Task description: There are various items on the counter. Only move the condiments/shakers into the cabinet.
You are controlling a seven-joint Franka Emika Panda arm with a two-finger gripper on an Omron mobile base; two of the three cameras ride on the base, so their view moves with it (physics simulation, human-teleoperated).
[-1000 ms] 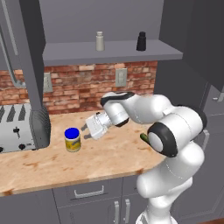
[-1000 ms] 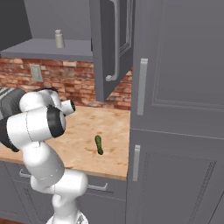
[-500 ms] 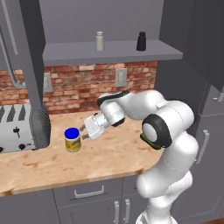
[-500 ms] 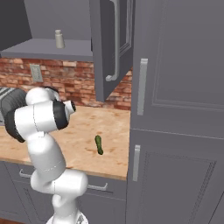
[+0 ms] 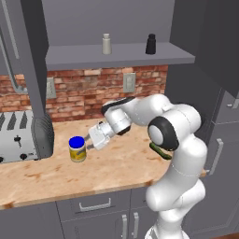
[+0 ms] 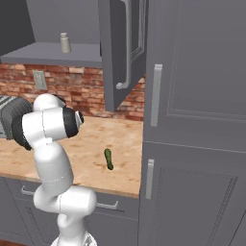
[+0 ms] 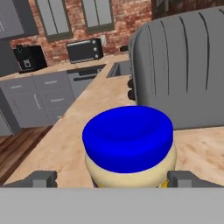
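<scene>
The yellow-labelled jar with a blue lid (image 5: 77, 148) stands on the counter (image 5: 116, 168), just right of the toaster. My gripper (image 5: 89, 143) is open and level with the jar, right beside it. In the hand view the jar (image 7: 129, 144) fills the middle, with one fingertip (image 7: 41, 178) to each side and not touching it. The light-grey shaker (image 5: 107, 44) and the black tapered shaker (image 5: 150, 44) stand on the cabinet shelf (image 5: 126, 56). In the right base view the light-grey shaker (image 6: 64, 43) also stands on that shelf.
A silver toaster (image 5: 21, 135) stands at the counter's left, close behind the jar. A thin green vegetable (image 6: 109, 158) lies on the counter near the tall grey cupboard (image 6: 192, 120). The cabinet door (image 6: 122, 48) hangs open above it.
The arm has reached a little further left and down toward the jar. The gripper stays open, and the jar has not moved.
</scene>
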